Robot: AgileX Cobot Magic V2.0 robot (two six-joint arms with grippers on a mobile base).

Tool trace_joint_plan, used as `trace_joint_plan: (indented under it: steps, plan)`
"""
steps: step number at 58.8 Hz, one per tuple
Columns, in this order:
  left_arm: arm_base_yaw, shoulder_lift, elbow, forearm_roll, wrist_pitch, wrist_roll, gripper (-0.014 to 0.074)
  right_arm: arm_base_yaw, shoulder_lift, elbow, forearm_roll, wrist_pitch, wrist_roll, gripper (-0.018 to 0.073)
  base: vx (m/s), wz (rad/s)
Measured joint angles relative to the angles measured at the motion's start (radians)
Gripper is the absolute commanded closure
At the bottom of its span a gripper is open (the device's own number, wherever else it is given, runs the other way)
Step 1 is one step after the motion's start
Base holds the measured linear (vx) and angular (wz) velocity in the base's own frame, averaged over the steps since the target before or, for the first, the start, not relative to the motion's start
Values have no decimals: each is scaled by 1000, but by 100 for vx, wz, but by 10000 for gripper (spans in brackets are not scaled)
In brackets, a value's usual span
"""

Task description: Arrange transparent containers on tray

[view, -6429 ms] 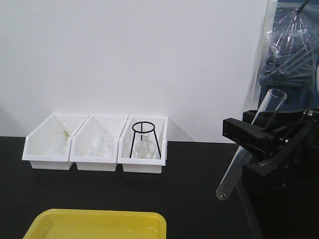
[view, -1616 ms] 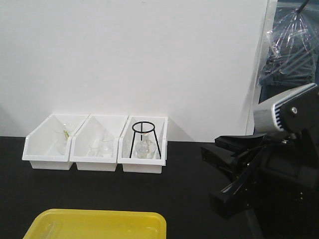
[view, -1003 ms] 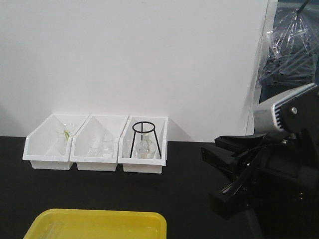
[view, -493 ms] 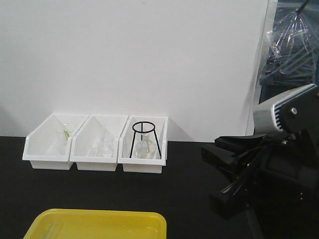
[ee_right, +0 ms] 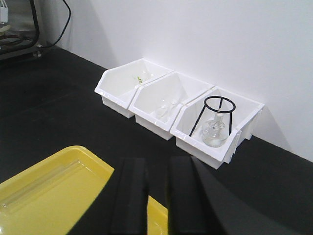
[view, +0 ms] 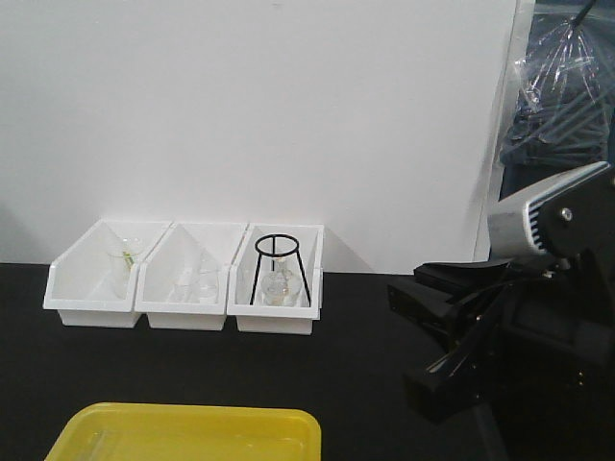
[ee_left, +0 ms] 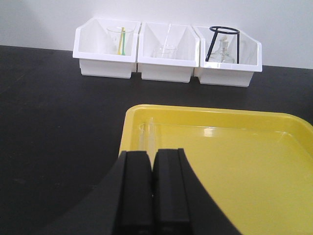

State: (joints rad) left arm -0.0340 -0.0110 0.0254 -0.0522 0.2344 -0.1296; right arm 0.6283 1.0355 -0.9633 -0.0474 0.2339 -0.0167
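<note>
One test tube (ee_left: 148, 137) now lies in the yellow tray (ee_left: 274, 161), released; right tool (ee_right: 155, 203) slightly parted and empty, left tool (ee_left: 153, 196) closed.

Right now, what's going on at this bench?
A two-armed robot is laying glass test tubes on a yellow tray. One tube lies inside the tray along its left edge. The left gripper is shut and empty over the tray's near side. The right gripper holds nothing, with a small gap between its fingers. Three white bins of glassware sit at the back.
</note>
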Motion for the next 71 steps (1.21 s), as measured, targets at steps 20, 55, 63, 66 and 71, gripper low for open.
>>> trace_joint_plan:
  steps: [20, 55, 63, 66, 71]
  plan:
    - [0, 0, 0, 0, 1, -1, 594, -211, -241, 328, -14, -31, 17, 498, 0, 0]
    - [0, 0, 0, 0, 2, -1, 594, -644, -1044, 993, -11, -18, 72, 572, 0, 0]
    - [0, 0, 0, 0, 2, -1, 594, -644, -1039, 993, -9, 6, 72, 572, 0, 0]
    - [0, 0, 0, 0, 2, -1, 594, -644, -1038, 993, -9, 11, 72, 572, 0, 0]
    - [0, 0, 0, 0, 2, -1, 594, -644, -1038, 993, -8, 17, 72, 572, 0, 0]
